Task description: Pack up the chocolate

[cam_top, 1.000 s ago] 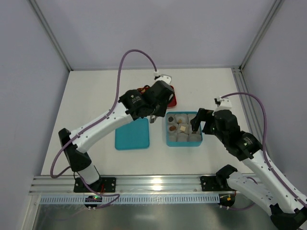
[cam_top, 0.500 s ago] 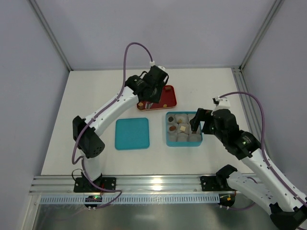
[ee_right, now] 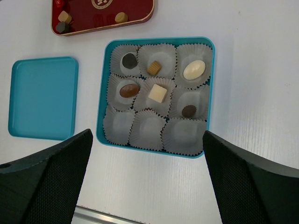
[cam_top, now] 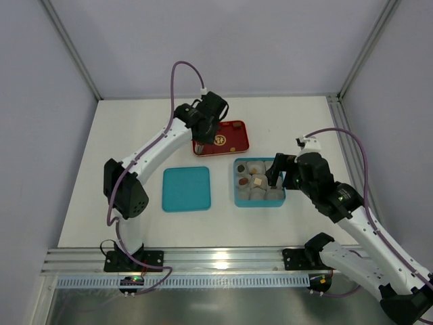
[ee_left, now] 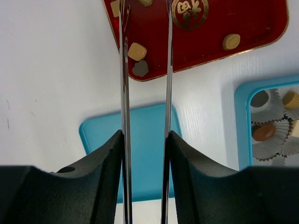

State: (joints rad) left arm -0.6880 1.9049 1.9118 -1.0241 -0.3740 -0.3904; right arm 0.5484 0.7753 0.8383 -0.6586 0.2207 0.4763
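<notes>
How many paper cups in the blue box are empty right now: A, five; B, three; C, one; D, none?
B: the right wrist view shows the box holding nine cups, six with chocolates and the three in that view's bottom row bare.

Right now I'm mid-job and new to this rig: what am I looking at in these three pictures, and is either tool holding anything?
You have two robot arms bolted at the near edge of a table. The overhead picture looks down from behind them; the other two come from a camera on each wrist. On the table lie a red tray with loose chocolate pieces, a teal box of nine paper cups, and its teal lid flat beside it. Six cups hold a piece; the three in the near row are empty. The left tool hangs over the tray, its thin fingers parallel with a gap and nothing between them. The right tool is open above the box, also empty.
</notes>
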